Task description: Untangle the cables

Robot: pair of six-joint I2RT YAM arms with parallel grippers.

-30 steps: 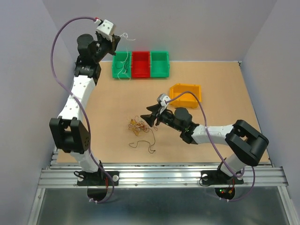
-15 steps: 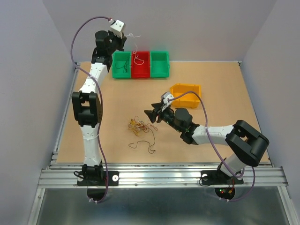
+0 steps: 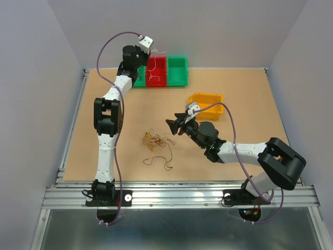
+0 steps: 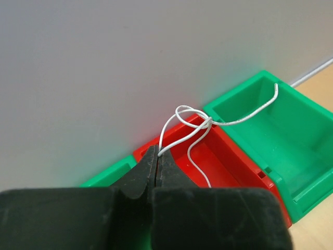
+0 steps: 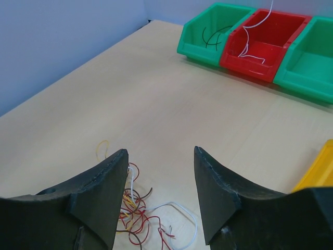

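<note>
The cables (image 3: 156, 141) lie as a small tangle of red, dark brown, yellow and white wires on the table; they also show in the right wrist view (image 5: 132, 211). My left gripper (image 3: 145, 55) is at the back of the table, over the red bin (image 3: 156, 73). In the left wrist view my left gripper (image 4: 157, 152) is shut on a white wire (image 4: 193, 125), which loops and hangs into the red bin (image 4: 234, 166). My right gripper (image 3: 175, 125) is open and empty, just right of the tangle; in the right wrist view my right gripper (image 5: 161, 152) hovers above it.
A green bin (image 5: 208, 32) left of the red one holds dark wires. Another green bin (image 3: 177, 70) stands to its right. A yellow bin (image 3: 205, 105) sits behind my right arm. The grey back wall (image 4: 130, 62) is close behind the bins.
My left arm has swung right along the back, carrying the white wire from over the left green bin to over the red bin. My right gripper has shifted slightly right.
</note>
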